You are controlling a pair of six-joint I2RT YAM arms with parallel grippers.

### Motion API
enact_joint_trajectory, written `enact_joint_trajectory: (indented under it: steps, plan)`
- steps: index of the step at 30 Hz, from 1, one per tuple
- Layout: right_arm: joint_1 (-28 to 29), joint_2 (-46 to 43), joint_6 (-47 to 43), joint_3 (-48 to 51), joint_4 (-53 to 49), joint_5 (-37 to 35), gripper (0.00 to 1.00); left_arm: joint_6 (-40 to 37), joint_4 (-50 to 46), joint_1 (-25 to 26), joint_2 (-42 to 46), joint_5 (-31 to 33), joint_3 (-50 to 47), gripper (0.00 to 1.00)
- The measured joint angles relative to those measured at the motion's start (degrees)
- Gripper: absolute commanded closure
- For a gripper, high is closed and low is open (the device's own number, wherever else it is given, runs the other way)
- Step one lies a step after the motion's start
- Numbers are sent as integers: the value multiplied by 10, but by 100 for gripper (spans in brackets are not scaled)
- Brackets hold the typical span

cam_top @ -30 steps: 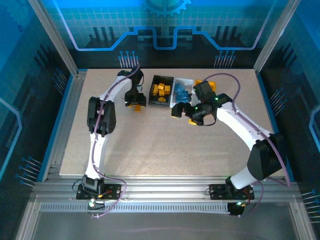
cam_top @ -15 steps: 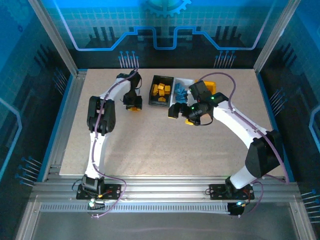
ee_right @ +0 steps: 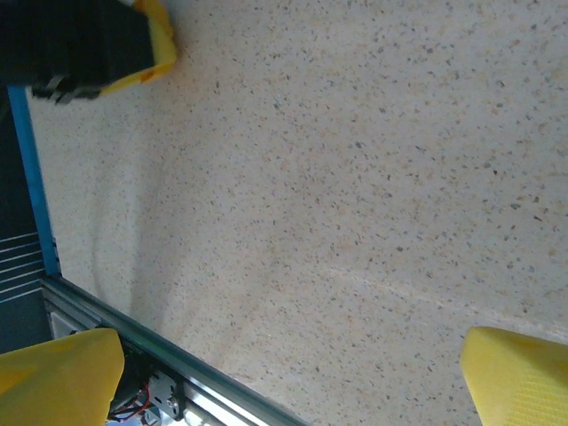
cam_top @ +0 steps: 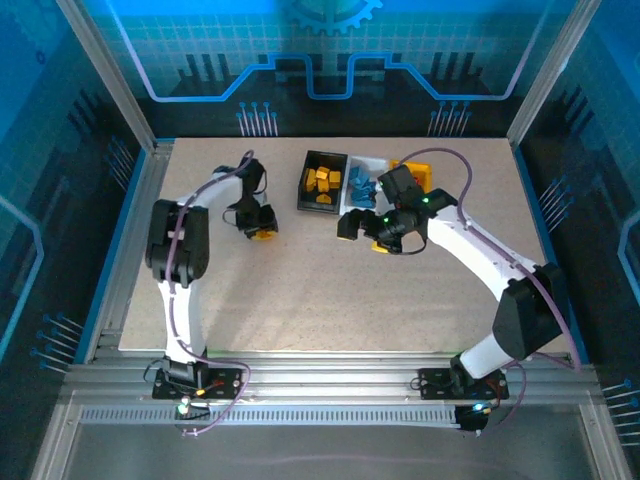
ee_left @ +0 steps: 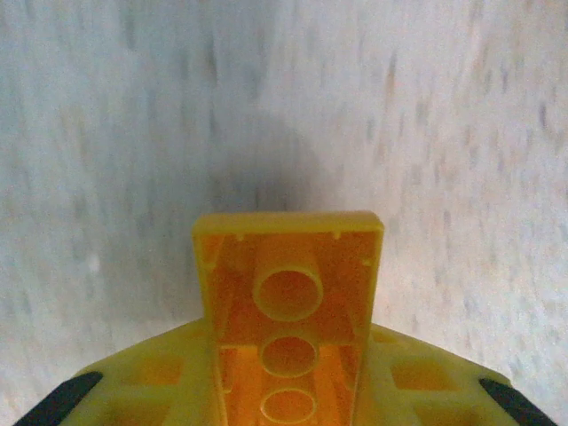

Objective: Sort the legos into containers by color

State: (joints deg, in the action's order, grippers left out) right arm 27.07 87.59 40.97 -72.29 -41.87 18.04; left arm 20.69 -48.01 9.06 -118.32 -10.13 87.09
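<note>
Lego point(ee_left: 288, 302), yellow: clamped between the fingers of the left gripper point(cam_top: 261, 230), hollow side to the wrist camera, above the desk point(cam_top: 300, 290). To that gripper's right: black bin point(cam_top: 325, 155) with yellow legos point(cam_top: 318, 183), white bin point(cam_top: 372, 160) with blue legos point(cam_top: 360, 185). The right gripper point(ee_right: 293, 373): wide, empty.

Speckled table point(cam_top: 330, 290), 3 bins point(cam_top: 320, 156) at back
</note>
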Motion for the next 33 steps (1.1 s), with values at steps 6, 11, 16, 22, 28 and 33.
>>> enact_joint_trajectory:
  steps: [6,11,16,22,28,33]
  plan:
    - [0,-37,4,66,19,-5,1,152,117,22,158,-105,-161,72]
    - [0,-59,11,106,32,-9,0,230,189,62,174,-147,-136,71]
    - [0,-70,11,111,36,-11,0,265,223,65,116,-168,-10,71]
    - [0,-91,11,111,37,-14,0,282,242,64,-6,-179,161,71]
    - [-1,-116,14,111,26,-23,0,288,227,64,-103,-180,264,71]
    - [-1,-152,19,122,17,-36,0,290,209,64,-146,-181,301,63]
